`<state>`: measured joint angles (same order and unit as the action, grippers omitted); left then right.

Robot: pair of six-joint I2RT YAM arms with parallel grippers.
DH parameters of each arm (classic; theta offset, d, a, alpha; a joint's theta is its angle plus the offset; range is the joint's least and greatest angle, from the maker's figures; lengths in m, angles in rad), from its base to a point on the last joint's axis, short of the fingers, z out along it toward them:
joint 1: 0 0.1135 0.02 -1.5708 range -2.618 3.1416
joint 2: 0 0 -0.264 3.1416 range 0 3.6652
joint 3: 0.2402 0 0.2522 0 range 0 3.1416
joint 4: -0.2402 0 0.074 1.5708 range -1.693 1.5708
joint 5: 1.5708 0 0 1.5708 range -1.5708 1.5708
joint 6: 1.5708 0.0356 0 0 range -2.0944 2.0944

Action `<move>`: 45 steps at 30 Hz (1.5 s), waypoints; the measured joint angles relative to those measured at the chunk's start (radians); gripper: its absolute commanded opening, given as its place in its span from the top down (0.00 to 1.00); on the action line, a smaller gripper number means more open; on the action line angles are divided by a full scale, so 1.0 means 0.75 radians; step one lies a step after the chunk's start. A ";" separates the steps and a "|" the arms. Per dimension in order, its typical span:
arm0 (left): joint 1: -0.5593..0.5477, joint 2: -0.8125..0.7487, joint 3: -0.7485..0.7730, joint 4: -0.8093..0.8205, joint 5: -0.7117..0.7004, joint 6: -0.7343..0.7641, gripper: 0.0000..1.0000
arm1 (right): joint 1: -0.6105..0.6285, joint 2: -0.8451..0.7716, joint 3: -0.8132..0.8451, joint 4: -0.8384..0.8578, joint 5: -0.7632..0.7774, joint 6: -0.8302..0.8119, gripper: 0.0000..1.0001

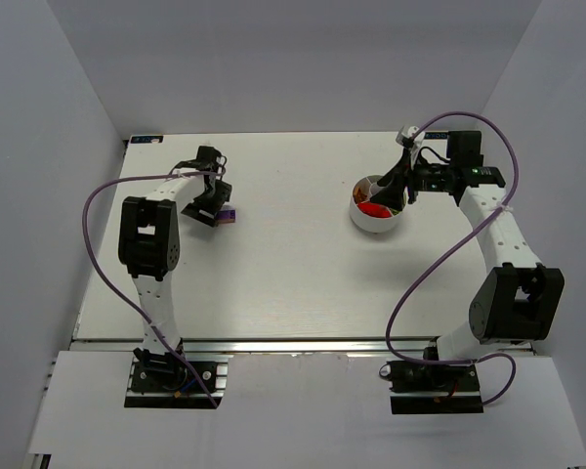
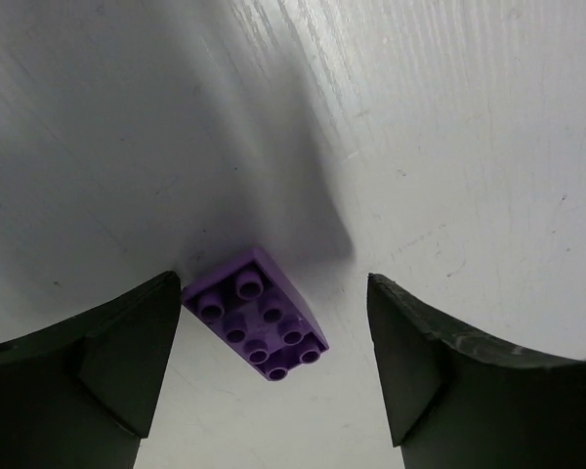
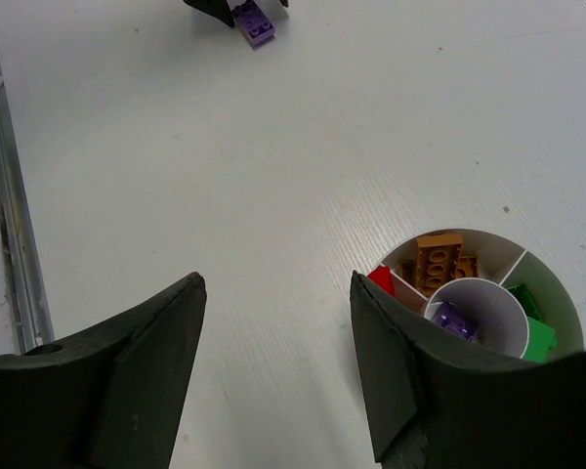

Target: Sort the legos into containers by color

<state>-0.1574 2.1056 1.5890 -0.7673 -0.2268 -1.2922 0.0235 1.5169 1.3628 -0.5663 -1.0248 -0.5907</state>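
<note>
A purple lego [image 2: 257, 327] lies studs up on the white table, between the fingers of my left gripper [image 2: 273, 285]. That gripper is open, and the brick lies close to its left finger. From above, the left gripper [image 1: 215, 203] sits at the far left with the purple lego [image 1: 230, 216] beside it. The round white divided bowl [image 3: 469, 235] holds orange legos [image 3: 438, 259], a red one [image 3: 382, 279], green ones [image 3: 532, 318], and a purple one [image 3: 456, 319] in its central cup. My right gripper [image 3: 275, 283] hangs open and empty over the bowl [image 1: 371, 221].
White walls enclose the table on three sides. A metal rail [image 3: 10, 215] runs along the near table edge. Purple cables [image 1: 439, 264] loop off both arms. The far-off purple lego [image 3: 255, 23] shows at the top of the right wrist view.
</note>
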 measured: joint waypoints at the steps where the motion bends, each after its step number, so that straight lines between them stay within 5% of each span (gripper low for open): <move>1: 0.004 0.003 0.003 -0.005 0.003 -0.010 0.19 | -0.003 0.000 0.000 0.001 0.001 0.002 0.34; 8: 0.017 0.017 0.006 0.007 0.025 -0.013 0.63 | -0.012 0.000 -0.001 0.001 -0.006 0.011 0.32; 11: 0.017 0.016 0.003 0.044 0.060 0.014 0.74 | -0.012 0.000 -0.011 0.000 -0.014 0.022 0.11; 13: 0.017 -0.001 -0.034 0.092 0.092 0.039 0.79 | -0.010 -0.002 -0.034 0.010 -0.025 0.026 0.10; 21: 0.010 -0.288 -0.399 0.304 0.308 0.064 0.83 | 0.169 -0.017 -0.144 -0.014 -0.070 0.021 0.11; 24: -0.022 -0.441 -0.531 0.379 0.372 0.022 0.83 | 0.330 0.014 -0.125 -0.016 -0.077 0.100 0.19; 28: -0.107 -0.598 -0.677 0.513 0.441 -0.070 0.83 | 0.531 0.125 -0.077 0.116 0.025 0.402 0.23; 36: -0.260 -0.684 -0.848 0.679 0.486 -0.210 0.83 | 0.772 0.407 0.146 0.240 0.416 1.083 0.16; 45: -0.312 -0.693 -0.864 0.778 0.504 -0.227 0.83 | 0.784 0.433 0.150 0.263 0.593 1.309 0.24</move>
<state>-0.3912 1.5856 0.9409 -0.1837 0.1509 -1.4624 0.6113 1.8416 1.4754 -0.3687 -0.5804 0.3912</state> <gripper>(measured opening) 0.455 0.774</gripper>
